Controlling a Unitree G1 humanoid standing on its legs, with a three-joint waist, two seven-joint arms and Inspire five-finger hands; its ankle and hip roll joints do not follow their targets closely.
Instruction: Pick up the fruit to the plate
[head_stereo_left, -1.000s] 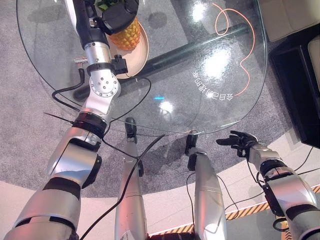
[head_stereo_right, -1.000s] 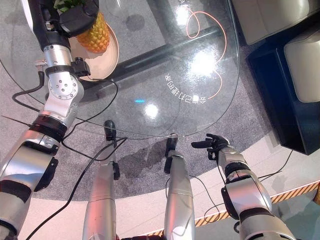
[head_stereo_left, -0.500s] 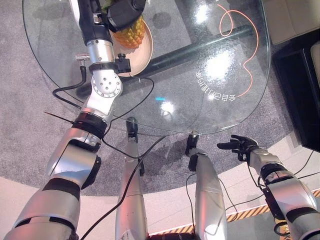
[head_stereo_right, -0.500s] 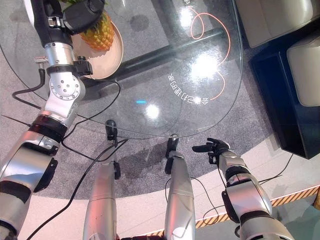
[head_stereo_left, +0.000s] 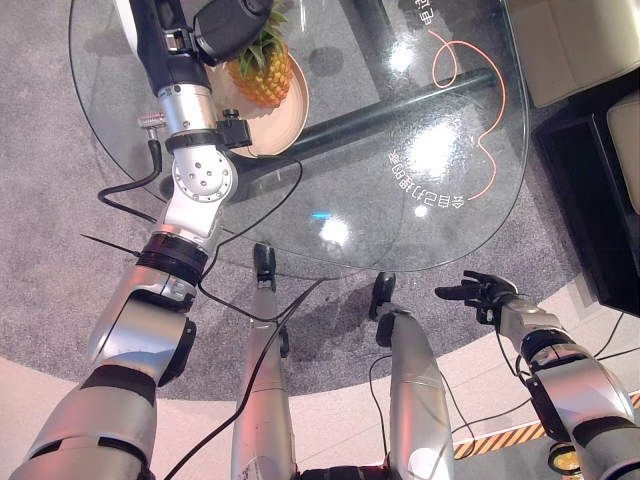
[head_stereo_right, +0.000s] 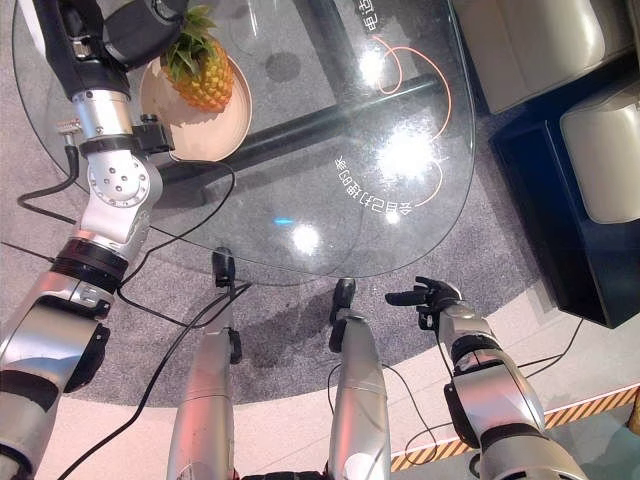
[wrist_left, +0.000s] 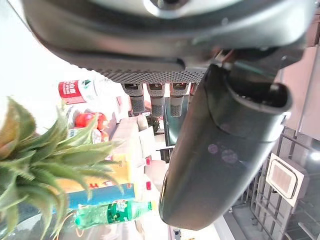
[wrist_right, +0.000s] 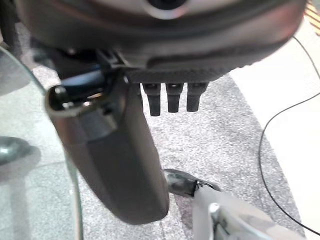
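Left eye view placed the pineapple (head_stereo_left: 262, 72) at the upper left of the frame, resting on the tan plate (head_stereo_left: 283, 118) on the round glass tabletop (head_stereo_left: 400, 230). The left hand (head_stereo_left: 228, 25) hovered just beside the fruit's leafy crown, and in the left wrist view its fingers (wrist_left: 156, 98) stood straight and relaxed, open and holding nothing, with the green leaves a little apart from them. The fruit already lay on the plate, so the placing looked done, as far as could be judged.

The right hand (head_stereo_right: 430, 298) hung off the tabletop at the lower right of the frame, above the grey carpet (head_stereo_right: 280, 330), its fingers spread and holding nothing.

The pineapple would probably handle as a fairly heavy, stiff thing with a rough, scaly skin that gives good purchase. The body is the likely place to take hold, wrapped around its widest part. The spiky crown would prick and might tear loose under the weight. Standing, it may tip, since the crown makes it top-heavy.

White characters (head_stereo_left: 425, 190) were printed on the glass beside an orange looping line (head_stereo_left: 480, 110), but I could not read them.
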